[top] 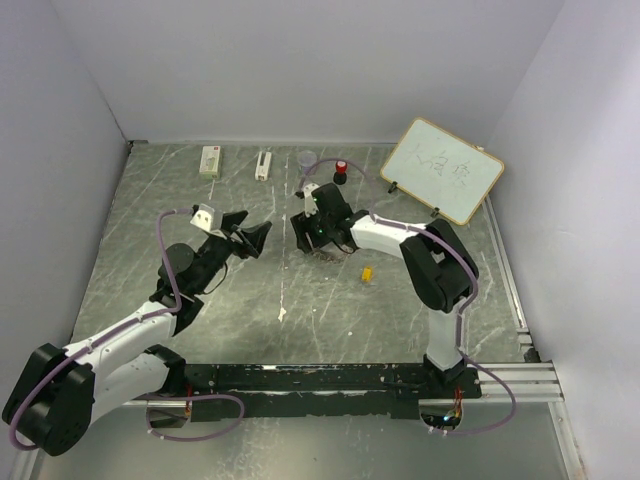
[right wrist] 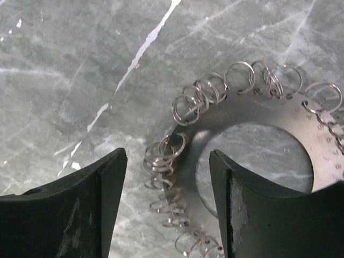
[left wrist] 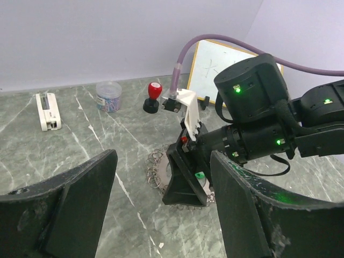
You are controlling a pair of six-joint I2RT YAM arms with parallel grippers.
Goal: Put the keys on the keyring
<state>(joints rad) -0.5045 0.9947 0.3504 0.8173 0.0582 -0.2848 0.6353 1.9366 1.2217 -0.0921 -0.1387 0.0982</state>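
Note:
The keyring (right wrist: 236, 110) is a flat metal ring lying on the table, its rim crowded with small wire loops. It also shows in the left wrist view (left wrist: 156, 166) and partly under the right arm in the top view (top: 328, 254). My right gripper (right wrist: 167, 204) is open and points down, with one finger outside the rim and one over the ring's hole. A green spot shows beside those fingers; I cannot tell what it is or what it is on. The yellow-orange key (top: 367, 272) lies loose on the table to the right. My left gripper (left wrist: 161, 215) is open and empty, left of the ring.
A red-topped black knob (top: 341, 170), a small clear cup (top: 306, 158), a white clip-like tool (top: 263, 165) and a white box (top: 210, 160) stand along the back. A whiteboard (top: 442, 170) leans at the back right. White walls enclose the table.

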